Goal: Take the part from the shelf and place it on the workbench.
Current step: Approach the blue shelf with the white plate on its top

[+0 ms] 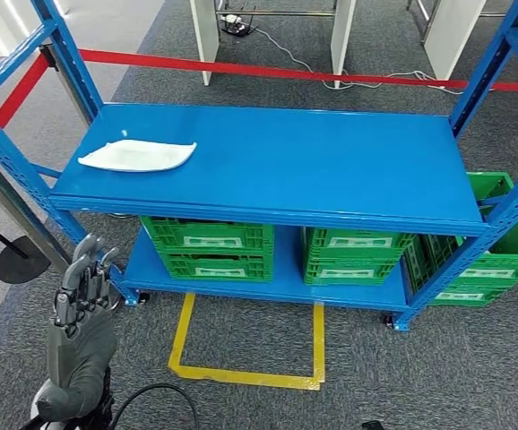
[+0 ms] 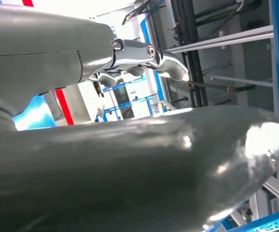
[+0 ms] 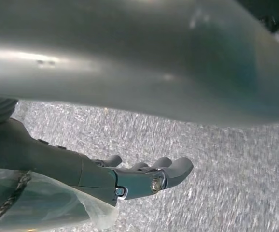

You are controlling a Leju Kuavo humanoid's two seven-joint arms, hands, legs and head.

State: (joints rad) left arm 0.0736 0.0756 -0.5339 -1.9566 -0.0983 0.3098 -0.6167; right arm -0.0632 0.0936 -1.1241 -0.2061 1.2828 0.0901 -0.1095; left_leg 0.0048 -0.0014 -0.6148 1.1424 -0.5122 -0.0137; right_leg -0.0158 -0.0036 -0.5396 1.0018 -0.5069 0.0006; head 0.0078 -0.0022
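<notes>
The left hand (image 1: 81, 309) is hanging at the lower left of the head view, raised in front of the shelf's (image 1: 351, 170) left corner post, its fingers (image 1: 89, 269) pointing upward, slightly apart and grasping nothing; it is sitting well below and short of the shelf's top board. On that blue board, toward its left end, the part (image 1: 136, 156) is lying flat: a thin white piece, long and tapering to a point at its right. It is resting apart from the hand, with blue surface showing all round it. Under the board, green crates (image 1: 208, 250) are standing on the lower level, with more of them at the right end of the rack. A yellow taped outline (image 1: 244, 374) is marking the grey carpet in front of the shelf, and a red tape barrier (image 1: 297, 73) is running behind it. In the right wrist view, the right hand (image 3: 131, 179) is hanging over grey carpet, its fingers (image 3: 174, 169) stretched out and released, grasping nothing.
</notes>
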